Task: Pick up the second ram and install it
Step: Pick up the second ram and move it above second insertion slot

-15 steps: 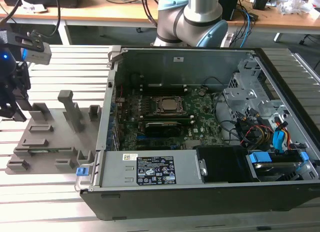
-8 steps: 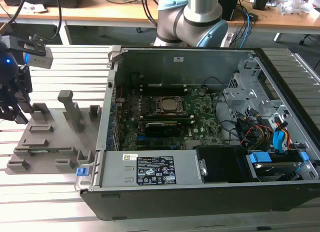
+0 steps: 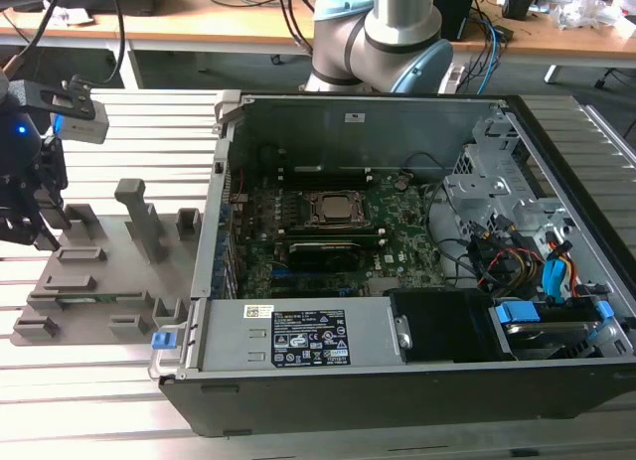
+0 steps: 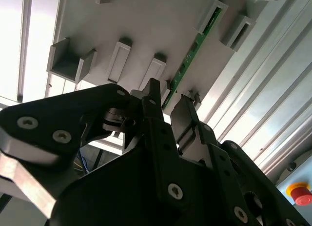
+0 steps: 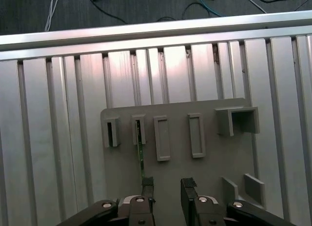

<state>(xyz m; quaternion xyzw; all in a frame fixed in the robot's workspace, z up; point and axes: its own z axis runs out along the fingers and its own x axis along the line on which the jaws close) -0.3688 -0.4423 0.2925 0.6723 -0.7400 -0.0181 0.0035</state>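
Gripper: black two-finger gripper (image 5: 168, 187) on the arm, low over the near end of the holder plate; at the exterior view's left edge (image 3: 25, 217), well apart from the computer case.
Fingers: two dark fingertips (image 5: 147, 187) spread apart, open gap between them, pinching nothing.
Second ram: thin, long green circuit-board stick (image 5: 140, 155), standing on its edge in the holder plate, far end seated in a narrow raised slot, near end reaching up to the fingertips; in the second wrist view (image 4: 191, 57) running as a green line toward the gap between the fingertips. Touching a fingertip or just beside it: cannot tell.
Holder plate: flat grey plastic plate (image 5: 175, 123) with raised rectangular pockets and brackets, lying on the table; in the exterior view (image 3: 119, 281) just beside the case, on the exterior view's left.
Table: silver slotted aluminium surface (image 3: 99, 381) with long parallel grooves, under both the plate and the case.
Computer case: black desktop tower (image 3: 348, 400) lying on its side, side panel off, inside exposed.
Motherboard: large green board (image 3: 298, 266) flat on the case floor, metal processor socket near its middle.
Arm: silver and pale blue robot arm base (image 3: 397, 23) behind the case.
Button: red round push button (image 4: 298, 193) at the table's side in the second wrist view.
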